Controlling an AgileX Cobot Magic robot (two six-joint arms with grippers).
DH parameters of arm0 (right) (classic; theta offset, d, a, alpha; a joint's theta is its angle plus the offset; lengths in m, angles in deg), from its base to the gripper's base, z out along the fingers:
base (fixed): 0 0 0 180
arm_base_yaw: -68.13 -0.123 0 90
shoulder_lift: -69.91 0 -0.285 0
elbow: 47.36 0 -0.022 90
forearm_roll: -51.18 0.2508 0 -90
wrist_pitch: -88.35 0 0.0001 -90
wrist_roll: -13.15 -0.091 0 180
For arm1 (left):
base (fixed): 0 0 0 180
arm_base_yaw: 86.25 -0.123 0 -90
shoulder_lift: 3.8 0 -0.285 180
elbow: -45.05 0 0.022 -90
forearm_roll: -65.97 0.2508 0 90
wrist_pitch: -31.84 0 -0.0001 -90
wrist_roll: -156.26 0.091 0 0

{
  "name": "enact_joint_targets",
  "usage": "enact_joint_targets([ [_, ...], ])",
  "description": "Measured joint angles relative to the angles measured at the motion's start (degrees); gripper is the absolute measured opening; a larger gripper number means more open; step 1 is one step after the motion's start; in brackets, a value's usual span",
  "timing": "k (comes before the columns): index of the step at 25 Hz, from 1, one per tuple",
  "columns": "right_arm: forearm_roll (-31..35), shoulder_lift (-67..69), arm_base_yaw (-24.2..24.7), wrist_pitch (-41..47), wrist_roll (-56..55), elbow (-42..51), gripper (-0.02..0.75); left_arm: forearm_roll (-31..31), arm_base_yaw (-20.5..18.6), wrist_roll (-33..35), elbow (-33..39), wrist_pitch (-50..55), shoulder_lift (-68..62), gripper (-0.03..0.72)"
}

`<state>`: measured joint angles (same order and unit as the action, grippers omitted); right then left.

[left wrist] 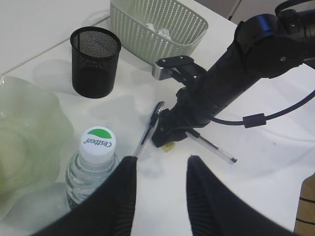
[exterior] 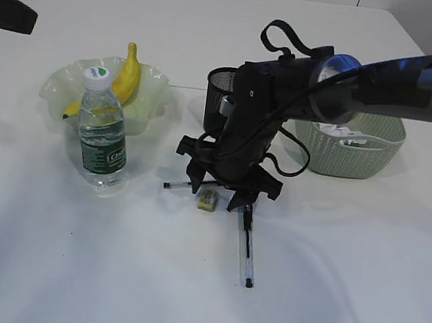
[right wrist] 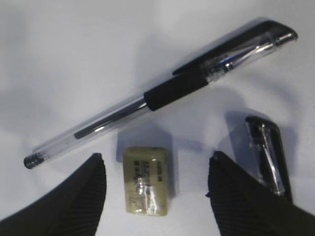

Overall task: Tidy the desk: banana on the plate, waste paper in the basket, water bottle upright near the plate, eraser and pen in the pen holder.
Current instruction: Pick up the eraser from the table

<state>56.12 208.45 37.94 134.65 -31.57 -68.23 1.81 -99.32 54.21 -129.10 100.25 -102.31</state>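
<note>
Right wrist view shows my right gripper [right wrist: 156, 194] open astride the eraser [right wrist: 146, 181], mid-desk [exterior: 325, 301]; I should descend square, avoiding both pens [right wrist: 162, 91].

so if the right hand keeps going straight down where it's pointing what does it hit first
Most likely the eraser, which lies on the desk between the open right hand's fingers; the pens sit just outside that line.
</note>
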Motion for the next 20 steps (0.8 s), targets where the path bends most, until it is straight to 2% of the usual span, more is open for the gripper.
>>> enact_joint_targets([
  [20, -4.95, 0.00, 0.00, 4.20, 0.44, -0.22, 0.494, 0.28, 0.00, 0.00, 0.00, 0.00, 0.00, 0.236],
])
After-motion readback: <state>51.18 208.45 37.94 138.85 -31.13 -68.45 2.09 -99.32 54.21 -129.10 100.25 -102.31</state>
